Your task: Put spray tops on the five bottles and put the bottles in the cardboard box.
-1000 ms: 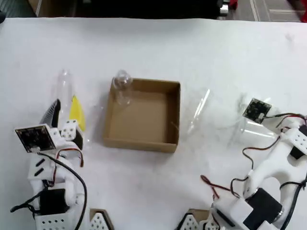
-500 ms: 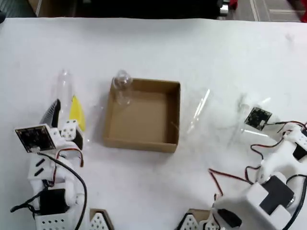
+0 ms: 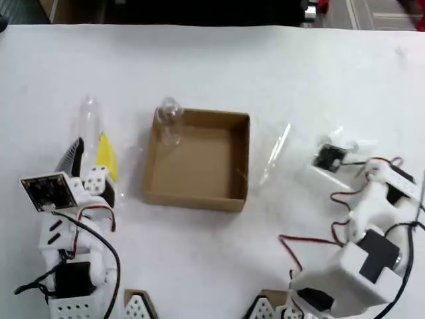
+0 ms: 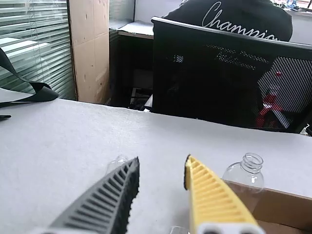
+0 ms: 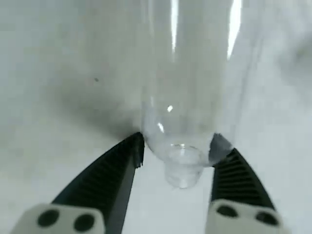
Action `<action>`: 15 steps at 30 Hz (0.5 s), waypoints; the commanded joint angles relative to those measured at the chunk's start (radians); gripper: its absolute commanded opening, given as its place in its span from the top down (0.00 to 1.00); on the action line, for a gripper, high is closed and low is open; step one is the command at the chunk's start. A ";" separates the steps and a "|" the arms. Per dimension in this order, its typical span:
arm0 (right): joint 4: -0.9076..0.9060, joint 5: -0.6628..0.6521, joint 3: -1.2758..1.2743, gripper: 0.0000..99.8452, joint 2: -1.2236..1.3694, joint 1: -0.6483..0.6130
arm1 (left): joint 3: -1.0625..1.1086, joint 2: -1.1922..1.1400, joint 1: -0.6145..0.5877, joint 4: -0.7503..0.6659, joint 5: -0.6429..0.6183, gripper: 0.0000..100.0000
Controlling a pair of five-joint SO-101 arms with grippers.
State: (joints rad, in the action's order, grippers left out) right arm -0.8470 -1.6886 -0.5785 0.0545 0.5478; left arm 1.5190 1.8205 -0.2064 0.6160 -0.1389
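The clear plastic bottle (image 5: pixel 195 73) by my right arm's ribbed matt black plastic fingers (image 5: pixel 117 170) shines glossy and smooth. At its nine o'clock, the brown cardboard box (image 3: pixel 229 199) looks dull, and the white bench (image 3: pixel 265 66) is matt.

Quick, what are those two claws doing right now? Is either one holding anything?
Left gripper: open, nothing between its fingers.
Right gripper: open, one finger on each side of a clear bottle; no firm grip visible.
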 commanded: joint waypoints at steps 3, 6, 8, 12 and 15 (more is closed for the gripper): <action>-0.243 0.021 0.032 0.94 -0.131 -0.185 | -0.014 0.007 0.015 -0.029 0.006 0.85; -0.266 0.133 0.032 0.90 -0.185 -0.282 | -0.014 0.007 0.015 -0.029 0.006 0.85; -0.266 0.207 0.032 0.85 -0.208 -0.338 | -0.014 0.007 0.015 -0.029 0.006 0.85; -0.272 0.293 0.032 0.74 -0.231 -0.421 | -0.014 0.007 0.015 -0.029 0.006 0.85; -0.272 0.301 0.032 0.69 -0.240 -0.429 | -0.014 0.007 0.015 -0.029 0.006 0.85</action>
State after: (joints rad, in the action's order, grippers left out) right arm -1.1109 -1.4093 -0.5785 -0.1389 0.1304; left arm 1.5190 1.8205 -0.2064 0.6160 -0.1389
